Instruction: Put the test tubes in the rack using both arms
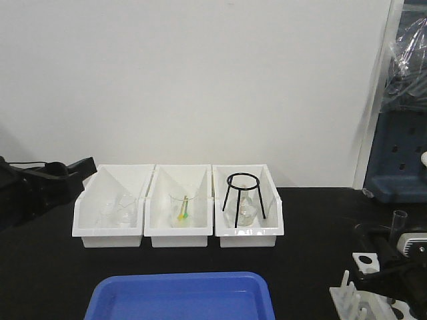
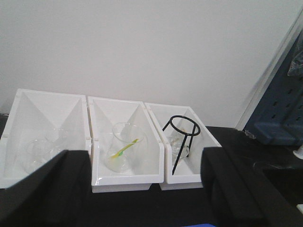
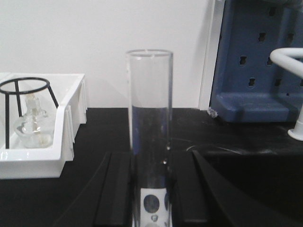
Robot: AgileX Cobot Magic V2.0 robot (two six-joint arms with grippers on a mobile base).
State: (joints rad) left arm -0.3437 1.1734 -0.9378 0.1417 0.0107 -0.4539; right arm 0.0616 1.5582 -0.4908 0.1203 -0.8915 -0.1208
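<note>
The right gripper is pinching a test tube low on its body, one dark finger pressed to each side. The glass stands upright with its open mouth at 12 o'clock. Right under the tube's foot a bit of the white rack shows with its round holes, though I cannot tell whether the rounded end has entered a hole or only hangs above one. From the front, all this sits down at 4 o'clock of the black table, with the rack's pegs just to the 8 o'clock side of the grip. I would call this the seating step. The next move calls for holding the tube plumb over one hole, lowering it straight and only then letting go, since a tilt could catch the rim. Over at 9 o'clock the left gripper is spread wide and empty, facing the three white bins, so a further pick may fall to it. A blue tray lies at 6 o'clock, with no tube I can make out in it.
</note>
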